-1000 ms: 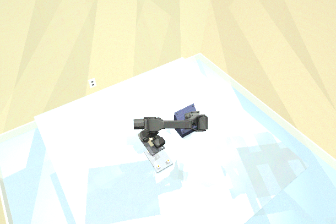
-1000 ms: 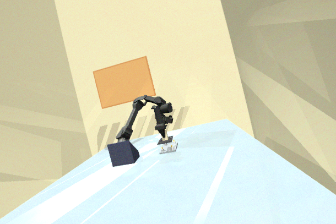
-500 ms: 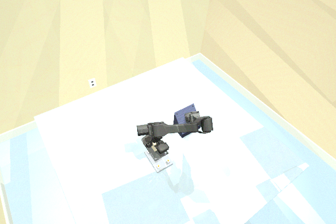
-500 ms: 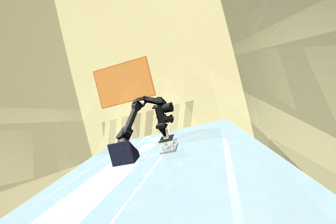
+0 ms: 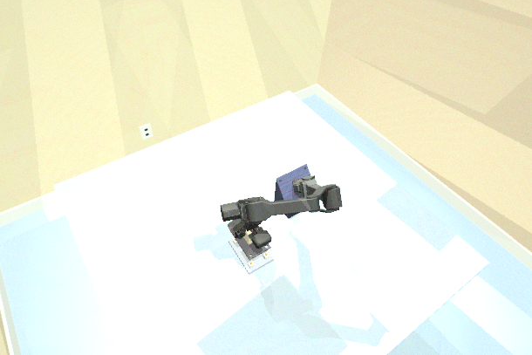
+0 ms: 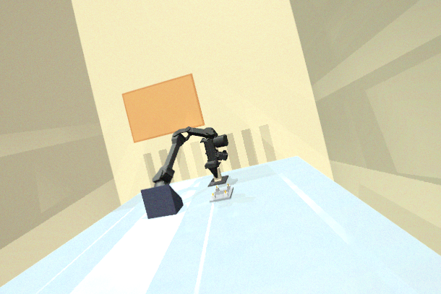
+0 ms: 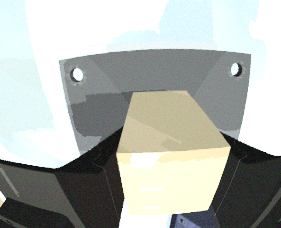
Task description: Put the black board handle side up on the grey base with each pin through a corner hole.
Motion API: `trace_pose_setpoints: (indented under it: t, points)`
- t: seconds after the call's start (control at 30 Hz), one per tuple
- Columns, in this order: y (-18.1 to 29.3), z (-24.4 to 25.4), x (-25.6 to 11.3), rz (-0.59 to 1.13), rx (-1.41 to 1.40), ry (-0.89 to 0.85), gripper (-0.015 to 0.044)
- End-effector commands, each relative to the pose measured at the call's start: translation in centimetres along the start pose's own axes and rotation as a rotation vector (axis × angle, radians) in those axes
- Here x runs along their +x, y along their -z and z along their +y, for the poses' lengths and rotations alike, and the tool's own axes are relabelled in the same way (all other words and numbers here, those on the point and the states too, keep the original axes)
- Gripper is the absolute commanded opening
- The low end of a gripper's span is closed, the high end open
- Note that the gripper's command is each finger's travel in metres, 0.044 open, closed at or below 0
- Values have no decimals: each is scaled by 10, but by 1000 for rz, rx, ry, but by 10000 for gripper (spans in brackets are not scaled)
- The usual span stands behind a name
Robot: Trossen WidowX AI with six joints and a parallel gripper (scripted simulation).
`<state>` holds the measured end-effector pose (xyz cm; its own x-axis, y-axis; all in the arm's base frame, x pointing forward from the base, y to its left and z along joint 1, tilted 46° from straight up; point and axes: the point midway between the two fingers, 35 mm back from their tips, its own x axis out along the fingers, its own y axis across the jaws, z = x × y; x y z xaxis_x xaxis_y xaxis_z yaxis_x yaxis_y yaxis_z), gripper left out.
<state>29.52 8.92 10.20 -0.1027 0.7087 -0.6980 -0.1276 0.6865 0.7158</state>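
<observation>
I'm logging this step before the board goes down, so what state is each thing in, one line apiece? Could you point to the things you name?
Gripper (image 5: 249, 236) (image 6: 217, 177) (image 7: 162, 129): shut on the board's handle.
Black board (image 5: 254, 253) (image 6: 221, 182) (image 7: 163, 65): held up by its handle, handle side up, not seated.
Grey base (image 5: 249, 270) (image 6: 221, 199): on the table, partly under the board in the top view.
Gold pins: upright, no board on them.

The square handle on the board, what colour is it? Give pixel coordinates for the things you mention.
Pale tan (image 5: 248, 237) (image 6: 217, 175) (image 7: 175, 122), clearest in the wrist view.

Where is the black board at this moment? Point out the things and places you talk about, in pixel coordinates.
In the exterior view, the black board (image 5: 257, 252) (image 6: 223, 180) (image 7: 158, 70) is right of centre, raised under the closed jaws that hold its handle (image 5: 248, 237) (image 6: 217, 176) (image 7: 173, 182); the grey base (image 5: 242, 259) (image 6: 221, 198) shows just below it.
</observation>
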Motion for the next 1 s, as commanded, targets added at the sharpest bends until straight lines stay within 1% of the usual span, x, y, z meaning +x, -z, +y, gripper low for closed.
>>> trace_pose_setpoints:
  t: [0.0,0.3,0.97]
  points:
    - [0,-1,0,1,-2,0,0]
    - [0,1,3,1,0,0,0]
    - [1,5,26,0,10,-1,0]
